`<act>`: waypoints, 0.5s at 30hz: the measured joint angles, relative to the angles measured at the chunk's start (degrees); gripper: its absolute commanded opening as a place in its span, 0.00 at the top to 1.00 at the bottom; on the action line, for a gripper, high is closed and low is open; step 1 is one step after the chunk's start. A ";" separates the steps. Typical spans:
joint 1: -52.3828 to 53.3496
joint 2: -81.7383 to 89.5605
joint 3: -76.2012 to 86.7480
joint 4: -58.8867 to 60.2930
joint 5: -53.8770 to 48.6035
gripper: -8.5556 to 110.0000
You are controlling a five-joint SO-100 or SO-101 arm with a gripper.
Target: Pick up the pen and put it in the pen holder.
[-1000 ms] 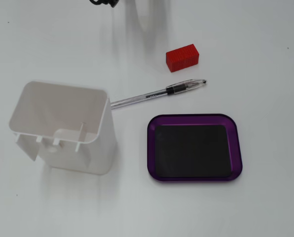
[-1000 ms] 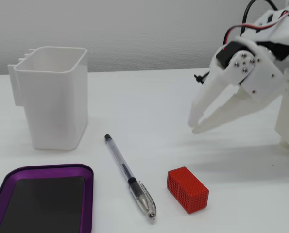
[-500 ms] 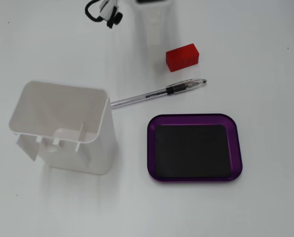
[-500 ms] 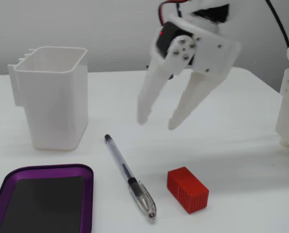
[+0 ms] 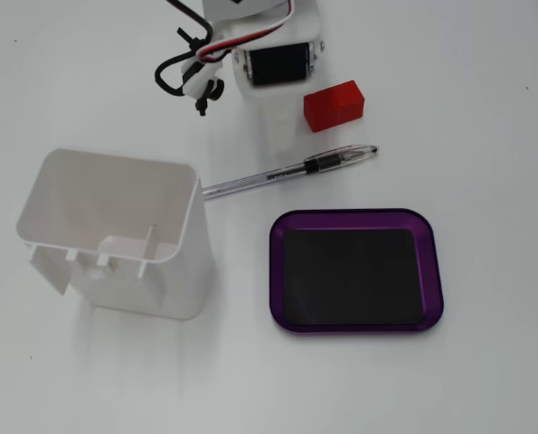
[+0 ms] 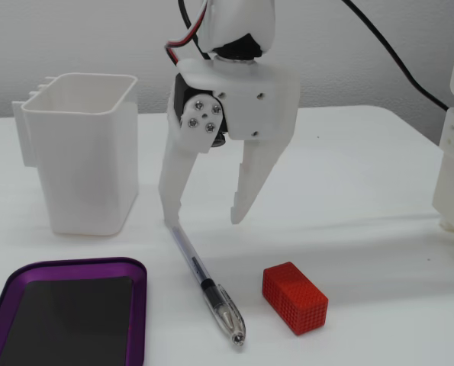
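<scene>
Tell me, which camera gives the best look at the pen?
The fixed view from above: most of the pen lies in sight, up to its silvery tip, but the white box hides its black back end. In the low fixed view from the side, the pen looks shortened, and the tool hides its far end.

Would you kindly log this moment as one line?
claw: open, above pen | pen: flat on table | holder: upright, empty
</scene>
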 measured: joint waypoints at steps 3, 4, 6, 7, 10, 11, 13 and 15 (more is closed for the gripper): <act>-2.81 0.09 1.67 -2.11 0.00 0.77; -3.52 0.09 2.64 -3.08 0.00 0.77; -5.19 0.00 4.92 -5.36 0.00 0.77; -5.63 0.09 6.06 -6.94 0.00 0.77; -6.06 0.00 9.40 -11.07 0.00 0.77; -5.80 0.00 9.84 -12.13 0.00 0.77; -5.71 0.00 10.20 -13.89 0.00 0.77; -5.80 0.00 10.28 -14.77 0.00 0.77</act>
